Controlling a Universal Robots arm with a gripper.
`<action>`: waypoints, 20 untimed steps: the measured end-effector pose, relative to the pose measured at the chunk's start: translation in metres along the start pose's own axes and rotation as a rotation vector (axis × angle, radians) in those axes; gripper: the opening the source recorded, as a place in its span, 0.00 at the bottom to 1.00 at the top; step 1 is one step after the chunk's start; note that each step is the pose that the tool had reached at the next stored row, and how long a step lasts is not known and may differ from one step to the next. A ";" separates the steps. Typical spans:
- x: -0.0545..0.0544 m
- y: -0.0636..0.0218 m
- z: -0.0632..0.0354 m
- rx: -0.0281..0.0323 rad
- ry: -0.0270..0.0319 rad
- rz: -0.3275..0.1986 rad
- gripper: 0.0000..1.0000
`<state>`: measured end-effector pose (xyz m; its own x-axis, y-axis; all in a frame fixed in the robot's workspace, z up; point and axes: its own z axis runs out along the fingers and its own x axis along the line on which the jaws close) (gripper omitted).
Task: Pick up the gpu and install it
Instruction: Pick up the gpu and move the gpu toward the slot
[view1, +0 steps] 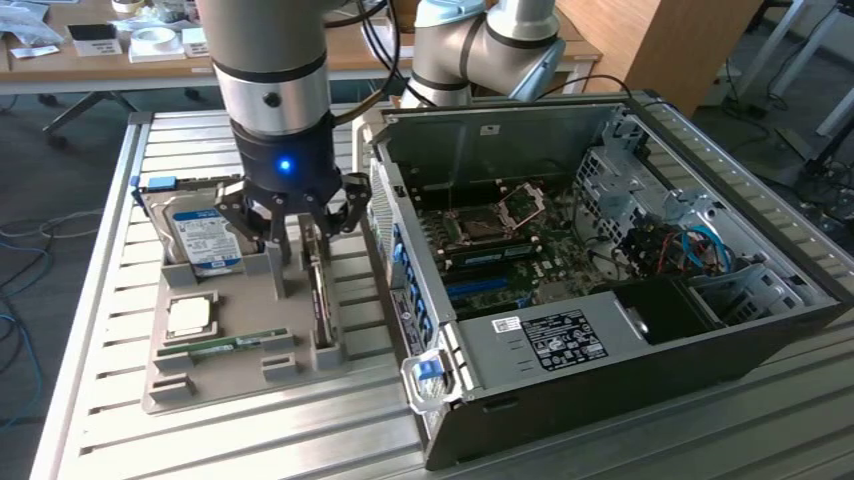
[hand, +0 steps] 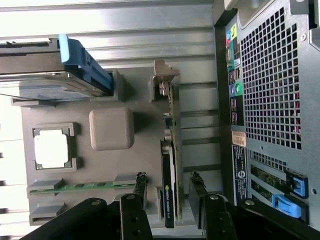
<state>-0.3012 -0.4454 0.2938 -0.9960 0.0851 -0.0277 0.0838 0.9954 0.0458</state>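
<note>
The gripper (view1: 300, 235) (hand: 169, 176) hangs low over the grey tray (view1: 234, 375) (hand: 100, 165), its jaws spread wide with one finger on each side of the gpu (view1: 320, 295) (hand: 172, 130), neither touching it. The gpu stands on its long edge in a slot along the tray's edge nearest the open computer case (view1: 561, 340).

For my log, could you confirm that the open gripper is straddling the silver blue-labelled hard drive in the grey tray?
Not quite: the wrist view shows the open gripper straddling the thin black rectangular gpu card in the grey tray; the silver hard drive stands apart.
</note>
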 end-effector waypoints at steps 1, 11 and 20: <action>0.000 0.0000 0.0009 -0.0002 -0.0002 0.000 0.47; 0.000 -0.0007 0.0139 0.0003 0.0002 0.000 0.47; -0.004 -0.0010 0.0203 -0.0001 0.0003 0.000 0.47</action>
<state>-0.2970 -0.4459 0.2736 -0.9960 0.0851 -0.0275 0.0837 0.9954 0.0459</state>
